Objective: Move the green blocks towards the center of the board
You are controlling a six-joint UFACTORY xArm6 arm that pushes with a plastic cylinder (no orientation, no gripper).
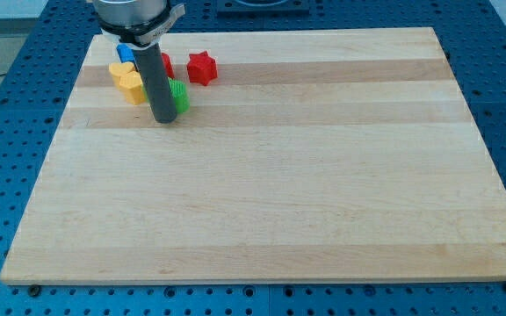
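My tip (pixel 164 119) rests on the wooden board (pixel 262 175) near the view's top left. A green block (pixel 179 95) sits right behind the rod, touching its right side, mostly hidden, shape unclear. A yellow block (pixel 129 82) lies just left of the rod. A blue block (pixel 125 53) shows at the view's top behind the rod. A red star-like block (pixel 202 68) lies to the right of the rod, and another red block (pixel 166 63) peeks out beside the rod. Two green blocks show.
The arm's grey body (pixel 134 16) hangs over the board's top left corner. The board lies on a blue perforated table (pixel 7 158).
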